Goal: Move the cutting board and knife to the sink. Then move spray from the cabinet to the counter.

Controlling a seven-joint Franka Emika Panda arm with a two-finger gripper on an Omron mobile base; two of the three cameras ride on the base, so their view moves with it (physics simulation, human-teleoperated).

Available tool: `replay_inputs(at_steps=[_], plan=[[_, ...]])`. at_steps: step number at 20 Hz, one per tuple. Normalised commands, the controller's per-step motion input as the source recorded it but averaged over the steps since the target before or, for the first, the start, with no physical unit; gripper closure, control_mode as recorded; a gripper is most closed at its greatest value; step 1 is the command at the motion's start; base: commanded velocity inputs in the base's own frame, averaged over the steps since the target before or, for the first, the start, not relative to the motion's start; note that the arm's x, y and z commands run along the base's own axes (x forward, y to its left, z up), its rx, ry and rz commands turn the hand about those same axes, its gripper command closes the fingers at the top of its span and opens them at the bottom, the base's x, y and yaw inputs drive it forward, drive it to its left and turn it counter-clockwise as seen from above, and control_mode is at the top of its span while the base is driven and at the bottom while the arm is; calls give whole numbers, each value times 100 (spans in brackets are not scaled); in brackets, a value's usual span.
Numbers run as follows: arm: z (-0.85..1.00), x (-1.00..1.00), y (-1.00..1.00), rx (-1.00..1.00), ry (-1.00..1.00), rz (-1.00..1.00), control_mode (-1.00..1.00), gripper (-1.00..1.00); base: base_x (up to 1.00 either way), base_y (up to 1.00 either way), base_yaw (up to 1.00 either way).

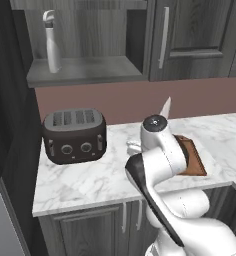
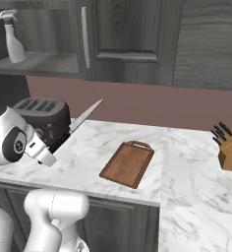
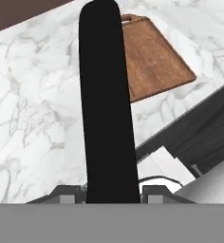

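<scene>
The pincer [image 3: 111, 192] gripped the knife [image 2: 86, 115] by its black handle, blade slanting up above the desk [image 2: 187, 162]. Just beside it stood the dark toaster [image 1: 74, 135]. The cutting board [image 2: 128, 163] lay flat near the desk's front edge. A knife block [image 2: 231, 150] stood well apart. The spray [image 1: 51, 42] stood upright on the cabinet [image 1: 80, 70] shelf.

Counter [image 2: 187, 162]: white marble with grey veins, L-shaped.
On it, left: a dark toaster [image 1: 74, 135] stood near the back wall.
On it, middle: the cutting board [image 2: 128, 163] lay flat near the front edge.
On it, right: a tan knife block [image 2: 230, 150].
Cabinet shelf [image 1: 85, 70]: grey, a spray bottle [image 1: 51, 42] stood upright on it.
</scene>
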Motion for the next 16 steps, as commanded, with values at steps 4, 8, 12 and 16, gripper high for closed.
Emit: replay_inputs(at_steps=[4,8,12,16], plan=[[1,-1,0,0,-5,0,-100,100,0,0,0],[0,-11,0,0,-2,0,100,100,-40,2,-11],[0,0,0,0,0,0,100,100,-82,6,-52],[0,0,0,0,0,0,100,100,-59,13,-73]])
